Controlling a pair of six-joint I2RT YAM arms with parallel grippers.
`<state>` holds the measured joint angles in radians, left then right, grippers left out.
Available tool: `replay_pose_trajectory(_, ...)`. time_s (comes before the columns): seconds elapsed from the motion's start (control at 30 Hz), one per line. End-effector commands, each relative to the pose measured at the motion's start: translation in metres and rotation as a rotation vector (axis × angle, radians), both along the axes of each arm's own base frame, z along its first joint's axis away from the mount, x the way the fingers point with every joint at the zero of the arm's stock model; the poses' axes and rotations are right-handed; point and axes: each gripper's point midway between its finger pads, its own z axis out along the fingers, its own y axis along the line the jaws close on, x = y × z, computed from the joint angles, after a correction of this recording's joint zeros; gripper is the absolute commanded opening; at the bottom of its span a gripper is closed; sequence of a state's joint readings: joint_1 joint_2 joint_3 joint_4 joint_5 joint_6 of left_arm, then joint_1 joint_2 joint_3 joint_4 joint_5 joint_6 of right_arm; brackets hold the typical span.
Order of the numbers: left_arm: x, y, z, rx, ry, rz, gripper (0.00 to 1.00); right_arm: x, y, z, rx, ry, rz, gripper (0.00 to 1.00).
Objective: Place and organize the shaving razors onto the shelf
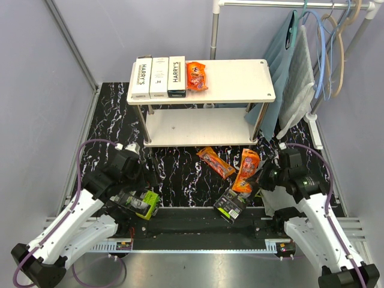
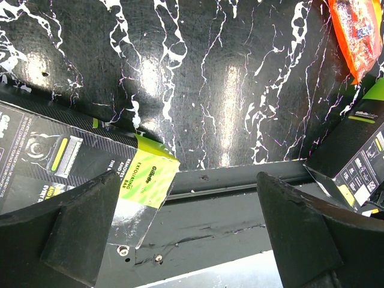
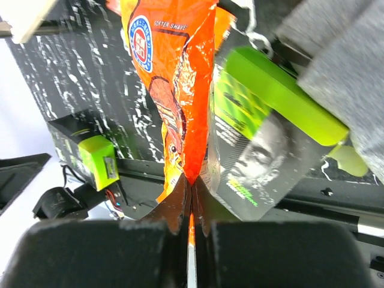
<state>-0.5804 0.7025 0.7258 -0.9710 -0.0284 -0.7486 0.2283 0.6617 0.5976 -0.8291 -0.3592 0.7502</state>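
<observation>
left gripper [image 2: 189,231]: fingers spread wide with nothing between them. It hangs over the near edge of the marble-pattern tabletop [image 2: 210,72].
left boxed pack [image 2: 72,156]: black-and-lime Gillette razor pack, flat at near left, just beside the left finger. One corner pokes over the dark rail. Stiff cardboard box, probably light. Best pinched across a long edge, since the glossy face may slip.
HARRY'S boxes [image 1: 159,77]: three long white boxes, side by side and touching, on the left end of the top board. Rigid cardboard that needs no handling.
shelf orange pack [image 1: 197,76]: flat on the top board, just right of the boxes and a bit skewed.
shelf [image 1: 240,84]: two-tier cream boards on metal legs at the back of the table. The next packs likely go right of the shelf orange pack.
middle orange pack [image 1: 216,162]: lies diagonally on the tabletop in front of the shelf, apart from the others.
right boxed pack [image 3: 258,144]: black-and-lime pack, near edge of the table, right beside the held orange pack. Stiff and light, like the left one.
held orange pack [image 3: 174,90]: thin glossy film bag, soft and floppy, and likely to droop and swing. The sealed edge is a fair hold. Cannot tell if it is clear of the tabletop.
right gripper [image 3: 191,207]: fingers pinched tight on the bag's thin bottom edge.
</observation>
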Motion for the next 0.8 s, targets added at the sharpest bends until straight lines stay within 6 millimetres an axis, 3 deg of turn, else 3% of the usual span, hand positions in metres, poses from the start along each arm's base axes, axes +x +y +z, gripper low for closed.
replay_pose_trajectory(0.0,0.005,-0.007,0.004,-0.026,-0.027,-0.026,0.99,0.018,0.004,0.034,-0.006,-0.098,0.032,0.00)
replay_pose_trajectory(0.23,0.004,-0.006,0.004,-0.025,-0.025,-0.026,0.99,0.041,0.007,0.077,-0.015,-0.166,0.050,0.00)
replay_pose_trajectory(0.5,0.005,-0.007,0.004,-0.026,-0.026,-0.025,0.99,0.062,0.014,0.148,0.005,-0.291,0.061,0.00)
replay_pose_trajectory(0.77,0.005,-0.007,0.004,-0.026,-0.026,-0.025,0.99,0.064,0.032,0.217,0.002,-0.416,0.109,0.00)
